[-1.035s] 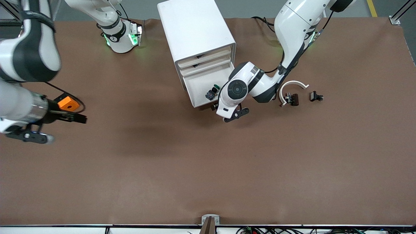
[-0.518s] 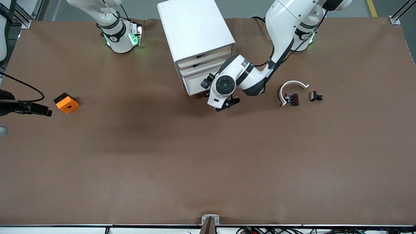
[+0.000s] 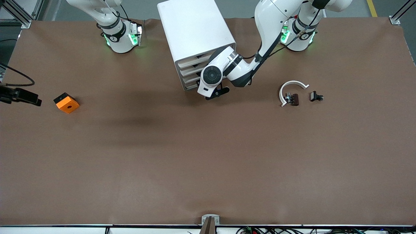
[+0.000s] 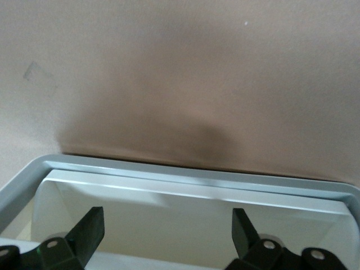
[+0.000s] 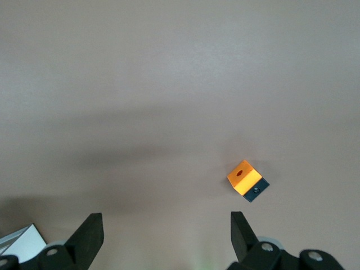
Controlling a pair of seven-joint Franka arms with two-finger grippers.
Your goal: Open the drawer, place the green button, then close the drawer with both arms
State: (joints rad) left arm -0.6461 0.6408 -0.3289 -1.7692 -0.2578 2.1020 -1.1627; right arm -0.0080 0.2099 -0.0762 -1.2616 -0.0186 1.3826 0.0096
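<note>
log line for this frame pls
drawer: pushed in | button: not visible | left claw: open, at drawer front | right claw: open, waiting above table

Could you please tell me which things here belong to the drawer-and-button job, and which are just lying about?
Part of the job:
- drawer, pushed in
- cabinet
- left pincer, open, against the drawer front
- right pincer, open, over the table near the cube

Lying about:
- orange cube
- white curved piece
- two small black clips

Even, bright overhead light on table (image 3: 208, 162); no glare. Broad soft shadow nearer camera than cabinet (image 3: 195, 32). Green glow at arm bases. Left wrist view: diffuse dark shadow beside drawer (image 4: 185, 185) rim, soft focus.
</note>
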